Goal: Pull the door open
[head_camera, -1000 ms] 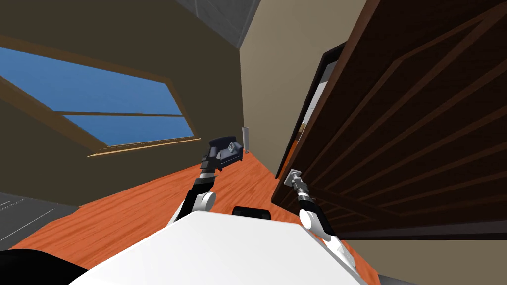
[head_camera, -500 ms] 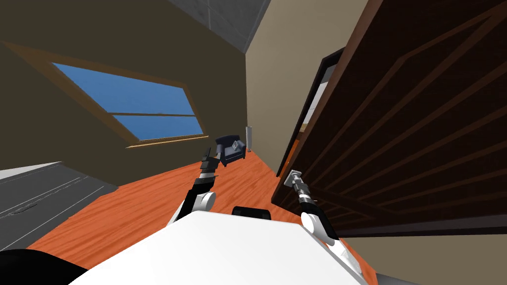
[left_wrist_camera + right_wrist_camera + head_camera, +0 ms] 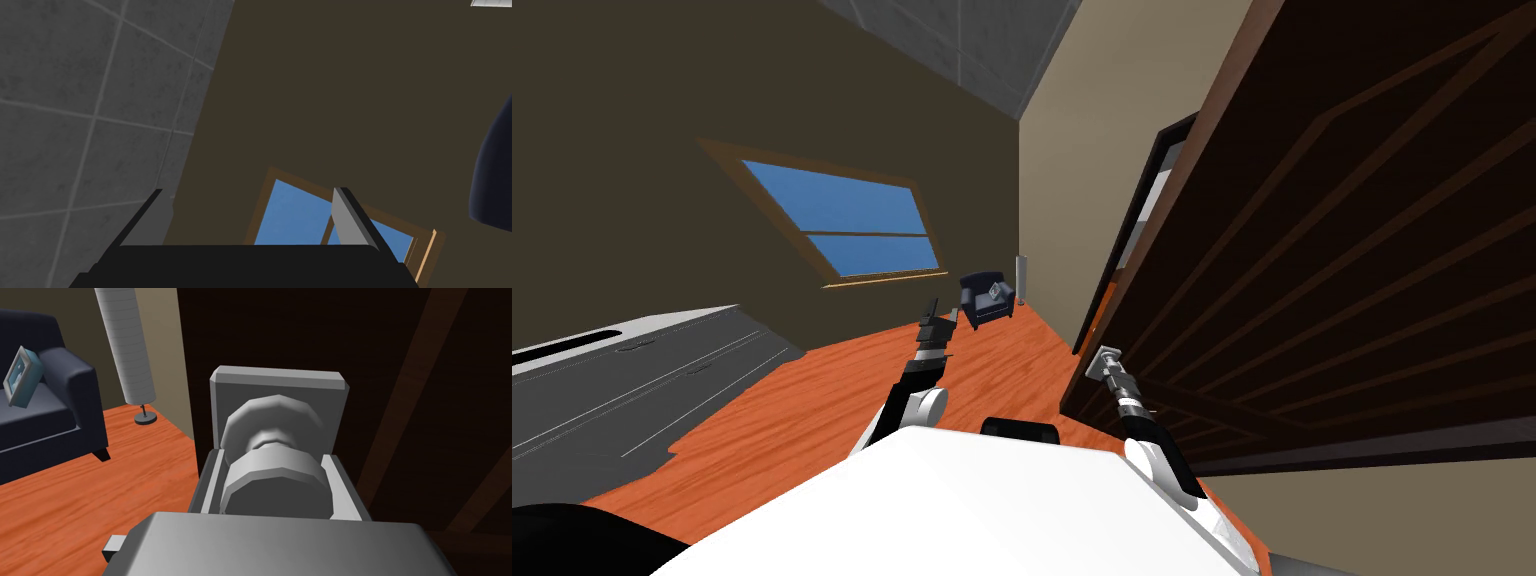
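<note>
Right wrist view, knob: round grey knob (image 3: pixel 277 480) on a grey plate, at the free edge of the dark brown panelled door (image 3: pixel 400 388).
Right hand (image 3: pixel 272 460): clamped on the knob, one finger pressing each side.
Door: ajar at the robot's right, a bright gap beside its dark frame (image 3: pixel 1137 220).
Left hand (image 3: pixel 248 191): raised ahead over the floor, fingers wide, holding nothing.
Floor (image 3: pixel 812 400): orange wood boards.
Room: dark blue armchair (image 3: pixel 987 298) and pale floor lamp (image 3: pixel 127 353) near the far corner; blue window (image 3: pixel 842 230) in an olive wall; grey drawer unit (image 3: pixel 632 370) at left.
</note>
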